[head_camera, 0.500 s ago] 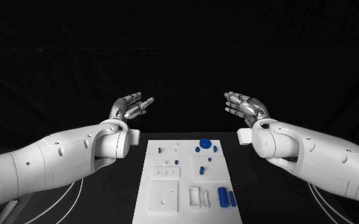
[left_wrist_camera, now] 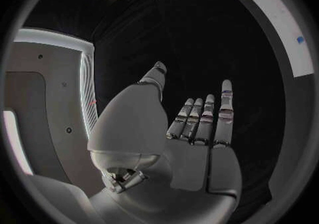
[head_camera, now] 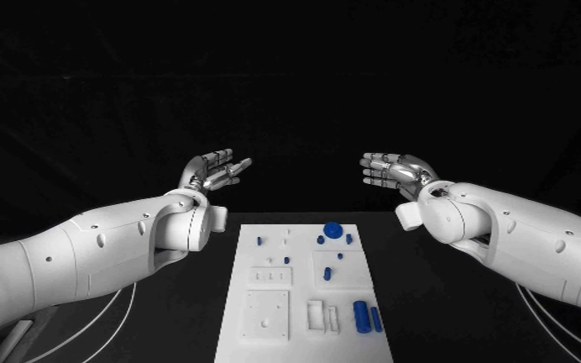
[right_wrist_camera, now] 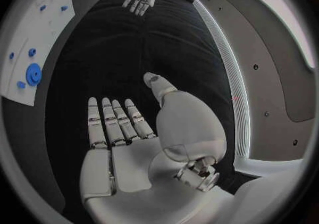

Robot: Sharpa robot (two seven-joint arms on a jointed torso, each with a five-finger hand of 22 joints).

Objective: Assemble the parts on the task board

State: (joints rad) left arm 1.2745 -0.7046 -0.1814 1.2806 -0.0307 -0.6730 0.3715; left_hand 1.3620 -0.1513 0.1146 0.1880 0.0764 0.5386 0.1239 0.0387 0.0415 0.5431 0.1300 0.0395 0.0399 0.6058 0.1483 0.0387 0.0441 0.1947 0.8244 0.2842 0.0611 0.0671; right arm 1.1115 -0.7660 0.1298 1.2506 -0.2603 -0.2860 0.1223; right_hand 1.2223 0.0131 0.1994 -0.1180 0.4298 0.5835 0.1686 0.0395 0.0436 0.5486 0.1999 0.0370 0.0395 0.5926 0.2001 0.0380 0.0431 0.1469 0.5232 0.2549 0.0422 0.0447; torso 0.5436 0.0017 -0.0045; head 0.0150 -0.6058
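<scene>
Both hands raised above the black counter (head_camera: 181, 313), roughly at the far end of the task board (head_camera: 303, 334), palms facing each other with a wide gap between. Left hand (head_camera: 213, 170) empty, fingers (left_wrist_camera: 207, 120) released and stretched nearly straight, close side by side, thumb set apart; nothing touches them. Right hand (head_camera: 395, 170) likewise empty, fingers (right_wrist_camera: 114, 123) released and extended, thumb out to the side. Task board lies flat in the middle of the counter, long axis running away from the robot, between the two forearms and below them. Blue parts sit on it, untouched: a round disc (head_camera: 332, 230) at the far end with a small piece just beside it, a short peg (head_camera: 327, 274) near the middle, and two long cylinders (head_camera: 366, 318) lying side by side at the near right corner. White blocks and plates occupy the near and left portions of the board. Neither hand is near any part.
</scene>
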